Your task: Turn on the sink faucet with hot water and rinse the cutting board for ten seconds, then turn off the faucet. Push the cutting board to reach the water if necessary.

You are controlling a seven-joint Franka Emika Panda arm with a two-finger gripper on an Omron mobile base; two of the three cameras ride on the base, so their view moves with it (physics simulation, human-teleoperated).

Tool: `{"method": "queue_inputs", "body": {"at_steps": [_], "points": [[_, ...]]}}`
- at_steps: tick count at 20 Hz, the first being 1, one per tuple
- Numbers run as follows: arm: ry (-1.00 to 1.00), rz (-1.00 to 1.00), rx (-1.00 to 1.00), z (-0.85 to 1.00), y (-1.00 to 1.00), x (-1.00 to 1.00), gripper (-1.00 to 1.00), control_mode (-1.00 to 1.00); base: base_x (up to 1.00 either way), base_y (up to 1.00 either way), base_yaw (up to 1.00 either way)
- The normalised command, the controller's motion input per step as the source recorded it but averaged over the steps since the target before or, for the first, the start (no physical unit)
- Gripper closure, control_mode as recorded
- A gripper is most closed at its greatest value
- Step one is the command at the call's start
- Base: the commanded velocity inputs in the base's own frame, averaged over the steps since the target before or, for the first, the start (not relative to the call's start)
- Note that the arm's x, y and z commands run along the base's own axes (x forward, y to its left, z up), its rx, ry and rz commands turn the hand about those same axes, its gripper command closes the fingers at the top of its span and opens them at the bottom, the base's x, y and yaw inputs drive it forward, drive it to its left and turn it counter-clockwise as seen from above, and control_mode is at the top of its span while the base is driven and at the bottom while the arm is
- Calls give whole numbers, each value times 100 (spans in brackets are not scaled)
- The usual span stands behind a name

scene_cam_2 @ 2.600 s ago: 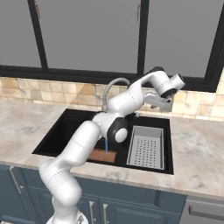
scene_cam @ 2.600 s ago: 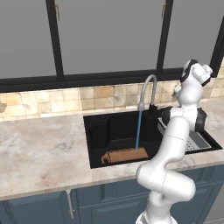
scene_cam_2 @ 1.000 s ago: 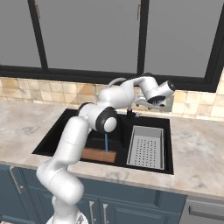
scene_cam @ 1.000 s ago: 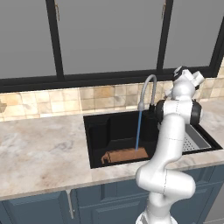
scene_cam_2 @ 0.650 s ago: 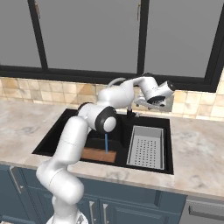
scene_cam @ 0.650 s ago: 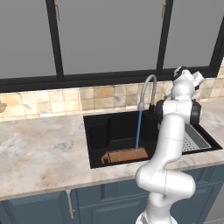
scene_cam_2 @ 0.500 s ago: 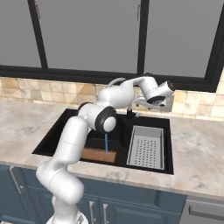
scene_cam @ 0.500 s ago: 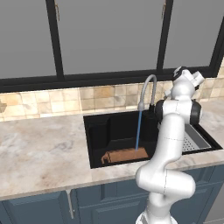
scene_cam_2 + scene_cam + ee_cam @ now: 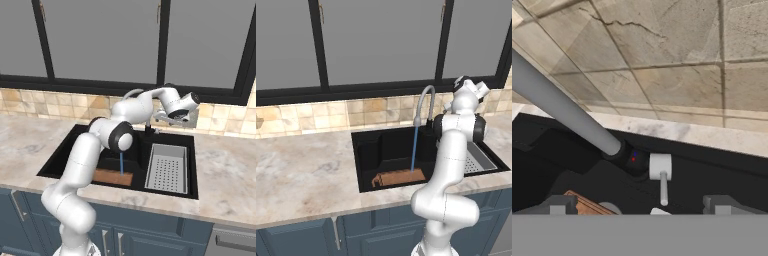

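Note:
The sink faucet (image 9: 426,96) arches over the black sink (image 9: 370,150), and a thin blue stream of water (image 9: 414,149) falls from it onto the brown cutting board (image 9: 400,177) on the sink floor. My gripper (image 9: 160,117) hovers to the right of the faucet's dark base (image 9: 629,158), open. In the hand view the gripper (image 9: 639,205) has its tips wide apart. The small pale faucet handle (image 9: 660,172) stands just ahead between them, untouched. A corner of the cutting board (image 9: 587,204) peeks in below the grey spout (image 9: 562,107).
A grey perforated drain tray (image 9: 167,169) fills the right part of the sink. The tiled backsplash (image 9: 662,55) is close behind the faucet. Marble counter (image 9: 301,170) runs on both sides, with dark windows above.
Since the earliest frames my hand has swung down and in toward the faucet base. Over the last second nothing has visibly moved, and the water keeps running.

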Motion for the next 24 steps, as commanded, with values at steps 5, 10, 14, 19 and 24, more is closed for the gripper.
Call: {"method": "queue_inputs", "body": {"at_steps": [5,10,14,19,24], "points": [[0,0,0,0,0,0,-100,-100,0,0,0],[0,0,0,0,0,0,-100,-100,0,0,0],[0,0,0,0,0,0,-100,-100,0,0,0],[0,0,0,0,0,0,-100,-100,0,0,0],[0,0,0,0,0,0,-100,-100,0,0,0]]}}
